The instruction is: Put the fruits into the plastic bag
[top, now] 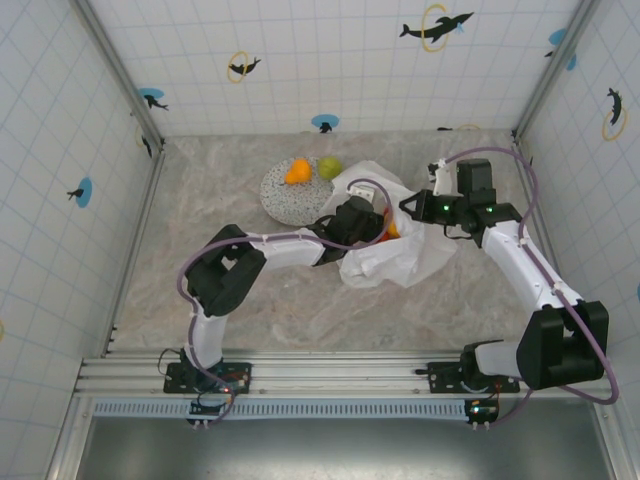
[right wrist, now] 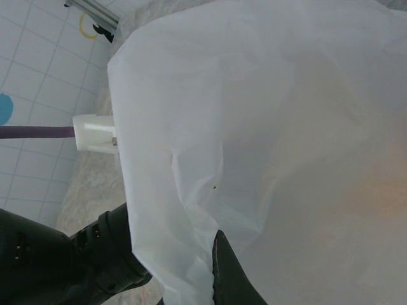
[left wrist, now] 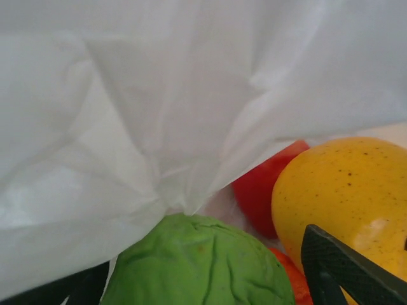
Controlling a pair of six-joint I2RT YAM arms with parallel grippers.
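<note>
Overhead view of a marbled worktop (top: 300,315), with a crumpled white bag (top: 405,255) right of centre and a grey plate (top: 283,210) just left of it, toward the far side. The left tool (left wrist: 206,257) is inside the bag's mouth, its dark fingers spread either side of a wrinkled green fruit (left wrist: 197,267). The right-hand finger stands clear of the fruit, so it looks free of any grip. Beside it in the bag lie a speckled yellow fruit (left wrist: 343,190) and a red fruit (left wrist: 264,187), with film sagging over all three. The right tool (top: 412,207) is pressed together at the bag's far right rim, apparently pinching the film to hold the mouth up. An orange fruit (top: 297,172) and a smooth green fruit (top: 329,167) sit on the plate. The fruits look light, hard and smooth, likely to roll or slip; take each across its widest middle. The bag is thin, limp and slippery and collapses where unsupported; grip it by a rim fold or a handle.
</note>
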